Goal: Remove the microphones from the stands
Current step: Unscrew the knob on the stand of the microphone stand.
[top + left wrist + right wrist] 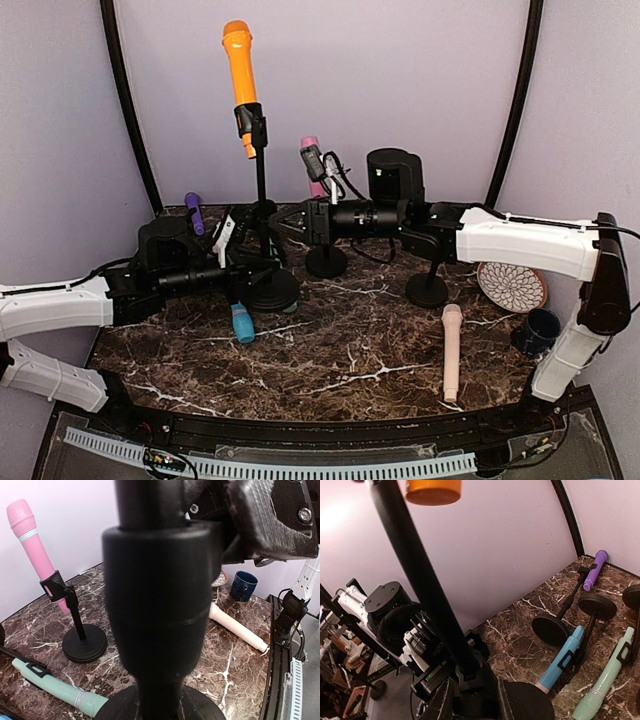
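Okay: glossy orange microphone [237,60] sits clipped, near upright, atop black stand [262,190] at 12 o'clock on marbled surface [350,360]. Left fingers [265,525] clamp the stand low, where it's thick and matte. Right fingers [442,705] flank it higher, contact unclear. Navy mug [540,328] at 4 o'clock, contents unseen. Only the top view shows the whole microphone.

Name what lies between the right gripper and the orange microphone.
The stand's black pole, running from the right gripper up to the orange microphone; clearest in the right wrist view.
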`<state>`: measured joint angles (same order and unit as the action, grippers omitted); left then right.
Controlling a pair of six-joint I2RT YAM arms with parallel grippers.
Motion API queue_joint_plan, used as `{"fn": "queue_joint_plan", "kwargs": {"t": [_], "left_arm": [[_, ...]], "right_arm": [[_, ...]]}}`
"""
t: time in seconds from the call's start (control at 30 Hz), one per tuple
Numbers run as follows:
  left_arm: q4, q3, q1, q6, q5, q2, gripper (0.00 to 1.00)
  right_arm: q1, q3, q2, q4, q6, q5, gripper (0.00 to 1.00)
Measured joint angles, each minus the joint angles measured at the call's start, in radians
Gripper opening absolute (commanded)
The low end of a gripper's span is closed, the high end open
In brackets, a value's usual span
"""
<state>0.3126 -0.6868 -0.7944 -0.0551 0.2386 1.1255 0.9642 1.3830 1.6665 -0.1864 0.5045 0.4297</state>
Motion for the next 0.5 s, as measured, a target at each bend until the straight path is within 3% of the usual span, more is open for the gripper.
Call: {"fn": "queue_joint_plan", "kwargs": {"t": [0.3,0.5], "left_arm": [[0.002,-0.012,0.001,-0.026,0.103,0.024,0.0],[0.003,-0.013,0.0,-0.027,0.126,0.035,0.0]], "right_arm": [[0.053,0.048,-0.049,0.205,-0.38,-0.106,0.31],[0.072,0.049,-0.058,0.248,-0.482,-0.149,0.55]]}}
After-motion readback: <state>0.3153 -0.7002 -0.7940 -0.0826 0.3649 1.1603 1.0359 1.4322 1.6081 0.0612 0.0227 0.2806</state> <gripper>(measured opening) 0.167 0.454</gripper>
